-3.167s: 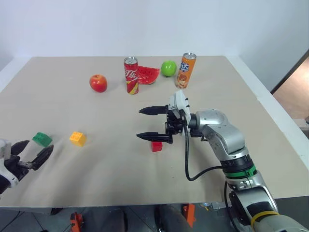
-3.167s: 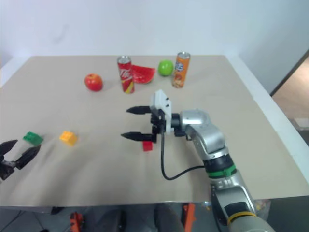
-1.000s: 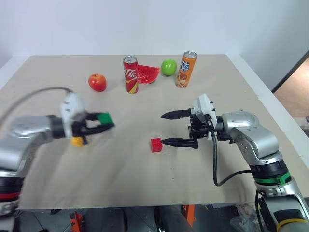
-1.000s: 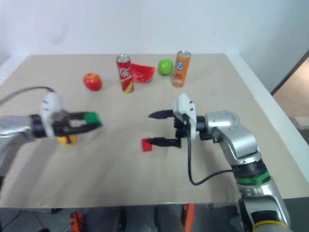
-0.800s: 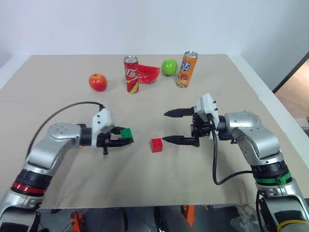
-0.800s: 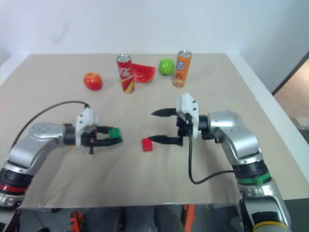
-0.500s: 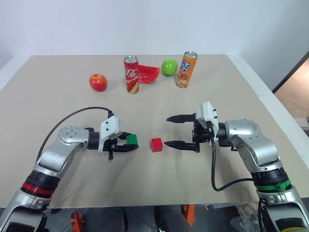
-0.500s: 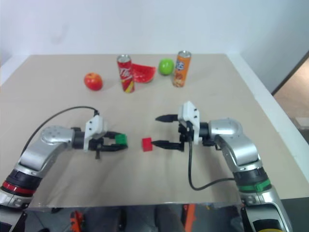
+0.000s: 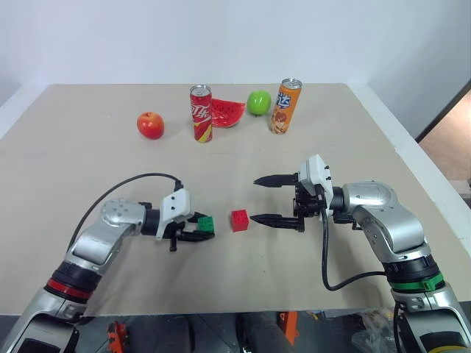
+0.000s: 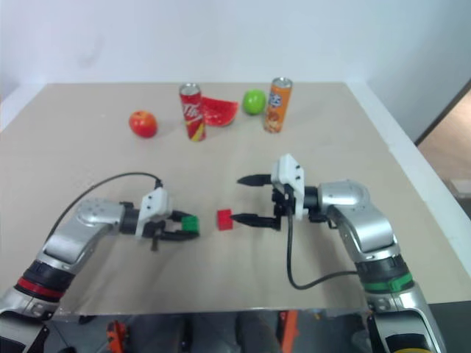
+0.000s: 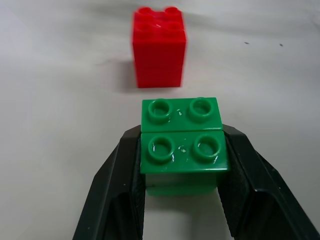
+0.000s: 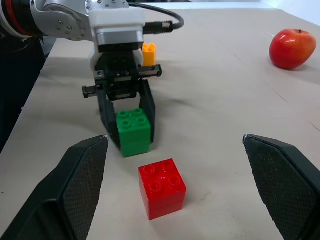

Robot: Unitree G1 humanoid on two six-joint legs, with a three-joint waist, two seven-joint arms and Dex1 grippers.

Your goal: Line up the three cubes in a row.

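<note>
Along the back of the table (image 9: 88, 154) stand a red apple (image 9: 150, 125), red can (image 9: 201, 113), watermelon slice (image 9: 227, 113), green apple (image 9: 257, 102) and orange can (image 9: 283, 106).

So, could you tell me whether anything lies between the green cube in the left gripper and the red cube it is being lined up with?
Nothing visible does. The left gripper holds the green cube just beside the red cube, with bare table in the gap.
</note>
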